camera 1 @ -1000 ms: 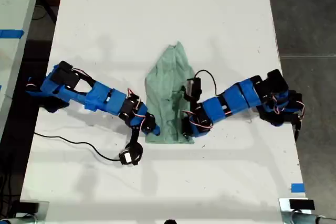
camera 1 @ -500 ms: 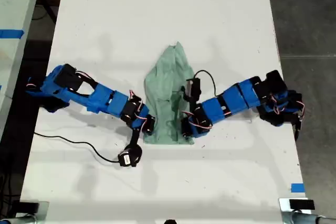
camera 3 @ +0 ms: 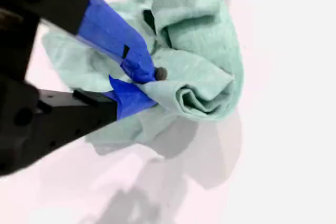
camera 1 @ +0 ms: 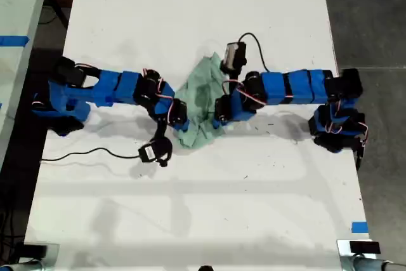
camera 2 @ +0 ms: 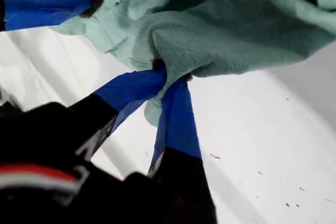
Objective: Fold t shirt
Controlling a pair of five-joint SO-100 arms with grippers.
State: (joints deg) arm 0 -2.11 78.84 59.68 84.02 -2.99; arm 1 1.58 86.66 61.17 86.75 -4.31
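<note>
Two blue arms reach in from opposite sides of the exterior view, meeting mid-table at the t shirt (camera 1: pixel 202 103). My first gripper (camera 2: pixel 169 74) pinches a fold of cloth; my second gripper (camera 3: pixel 144 85) is clamped on another bunched edge (which arm is which, I cannot tell). The shirt lies crumpled on the white table (camera 1: pixel 190 207), grey floor (camera 1: pixel 371 23) beyond.

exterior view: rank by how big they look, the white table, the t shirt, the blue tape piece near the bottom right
1. white table, by far the largest.
2. t shirt, bunched between both grippers.
3. blue tape piece, the smallest.
</note>
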